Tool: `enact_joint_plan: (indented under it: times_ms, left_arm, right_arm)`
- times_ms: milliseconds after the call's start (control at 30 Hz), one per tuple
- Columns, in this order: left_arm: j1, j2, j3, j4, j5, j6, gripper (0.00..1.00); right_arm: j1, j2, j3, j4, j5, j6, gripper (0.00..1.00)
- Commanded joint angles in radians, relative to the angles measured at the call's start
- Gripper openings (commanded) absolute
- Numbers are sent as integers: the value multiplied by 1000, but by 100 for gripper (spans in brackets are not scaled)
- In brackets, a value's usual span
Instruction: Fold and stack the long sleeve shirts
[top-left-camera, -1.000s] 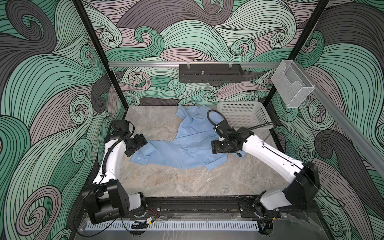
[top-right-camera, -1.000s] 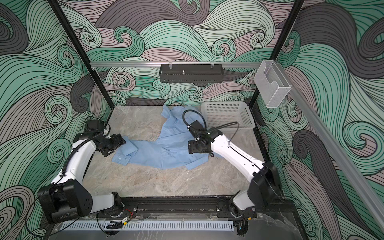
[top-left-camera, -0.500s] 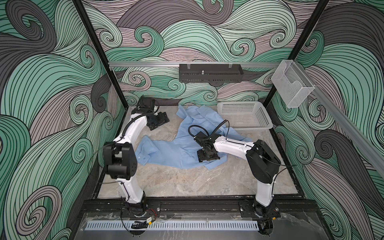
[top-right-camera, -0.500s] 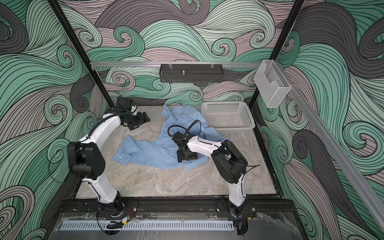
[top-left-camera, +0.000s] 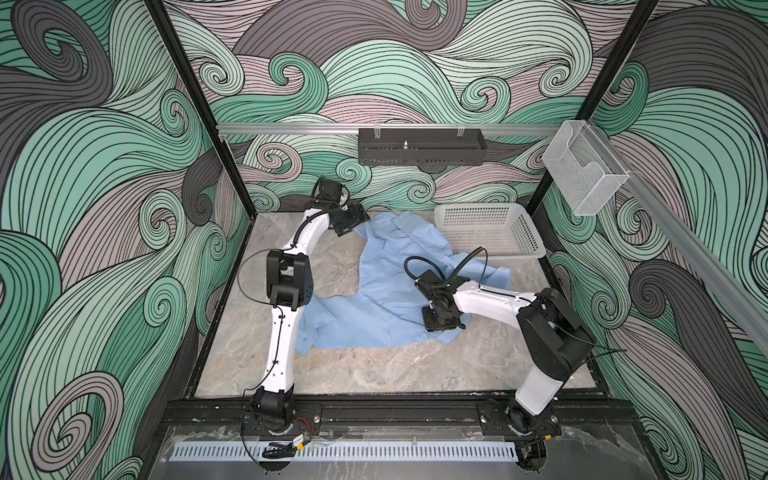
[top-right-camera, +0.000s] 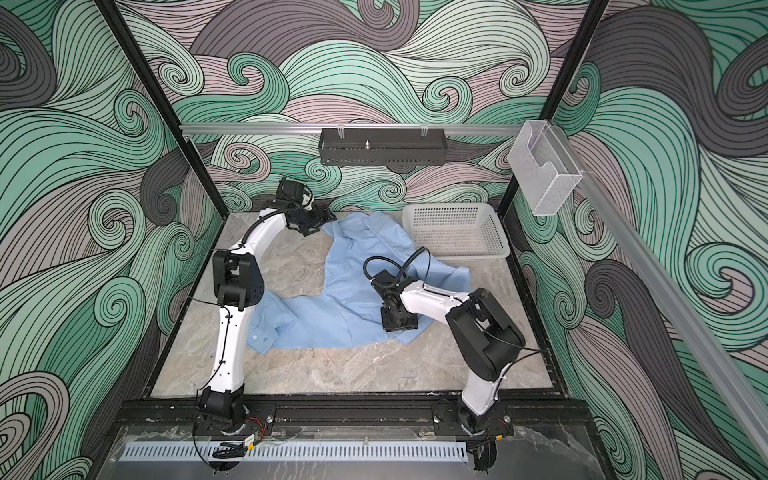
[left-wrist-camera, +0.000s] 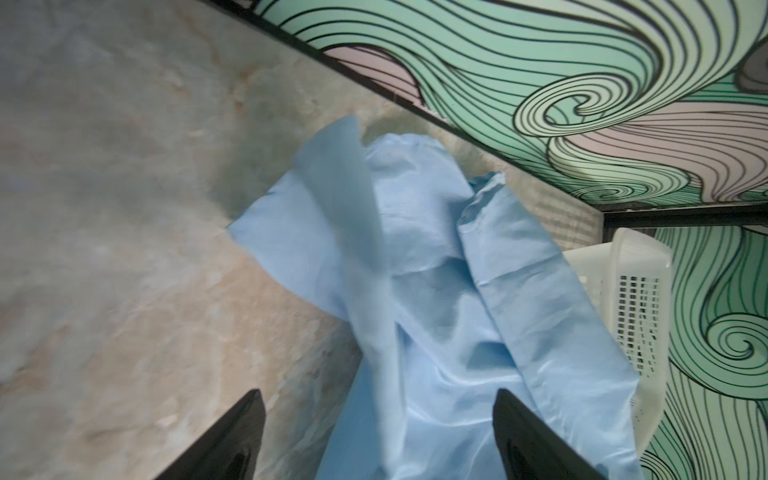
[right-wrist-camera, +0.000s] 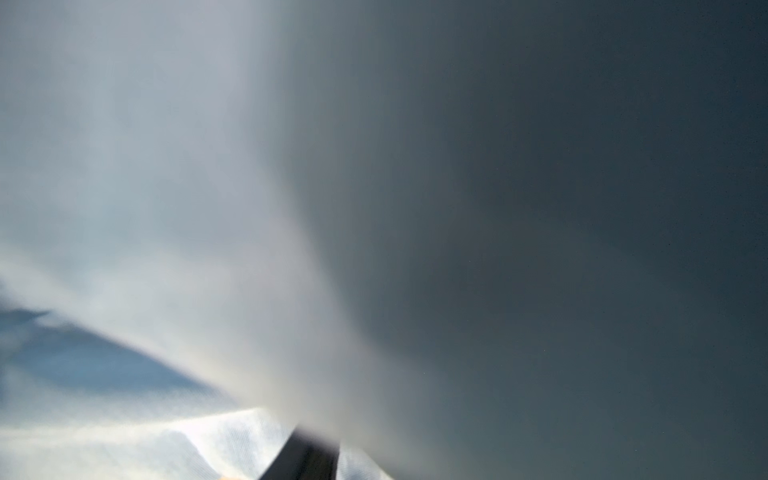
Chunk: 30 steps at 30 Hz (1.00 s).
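Marbled surface (top-left-camera: 374, 374) in both top views carries the light blue shirt (top-left-camera: 386, 291), crumpled from centre toward 12 o'clock, just beside the white basket (top-left-camera: 490, 232) at 2 o'clock. The left gripper (top-left-camera: 353, 218) sits at the shirt's 11 o'clock edge, and the right gripper (top-left-camera: 442, 324) is down on cloth at its 4 o'clock. Left wrist view: jaws wide apart above the shirt (left-wrist-camera: 436, 311). Right wrist view: all blur, so those jaws I cannot tell.
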Motion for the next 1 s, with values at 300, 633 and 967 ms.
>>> enact_joint_plan:
  times_ms: [300, 633, 967]
  left_arm:
    - [-20, 32, -92, 32, -74, -28, 64]
    - [57, -59, -131, -114, -124, 14, 0]
    - [260, -762, -1129, 96, -281, -81, 0]
  right_arm:
    - [-60, -48, -68, -122, 24, -49, 43]
    - [-131, -72, -41, -143, 48, -95, 42]
    - [-133, 65, 177, -194, 50, -286, 32]
